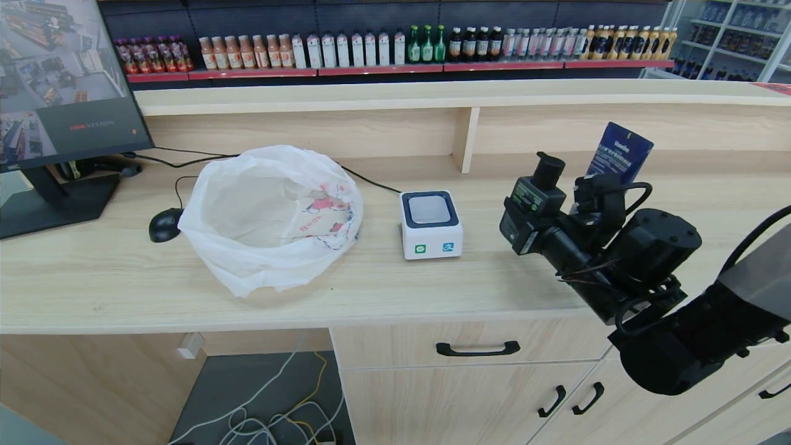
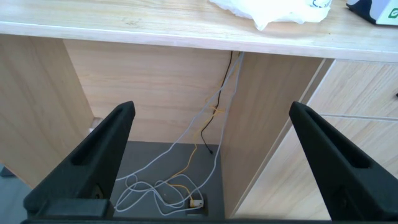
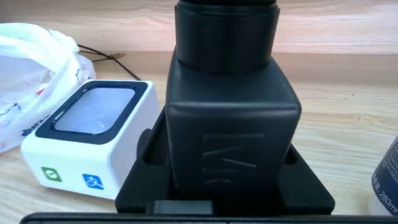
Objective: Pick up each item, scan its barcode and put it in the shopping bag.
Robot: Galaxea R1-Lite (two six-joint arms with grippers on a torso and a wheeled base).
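A black square bottle [image 1: 532, 196] with a round black cap is held in my right gripper [image 1: 544, 225], which is shut on it above the counter, just right of the scanner. In the right wrist view the bottle [image 3: 231, 112] stands between the jaws of that gripper [image 3: 224, 190]. The white scanner [image 1: 431, 224] with a dark-framed window sits mid-counter, also close by in the right wrist view [image 3: 93, 143]. The white shopping bag [image 1: 272, 216] lies open to its left. My left gripper [image 2: 211, 162] hangs open below the counter edge, holding nothing.
A blue packet [image 1: 620, 151] stands behind my right arm. A monitor [image 1: 62, 93] and black mouse [image 1: 165, 224] sit at the counter's left, with cables behind the bag. A raised shelf [image 1: 457, 96] runs along the back. Drawers [image 1: 476, 349] are below; cables [image 2: 180, 180] lie on the floor.
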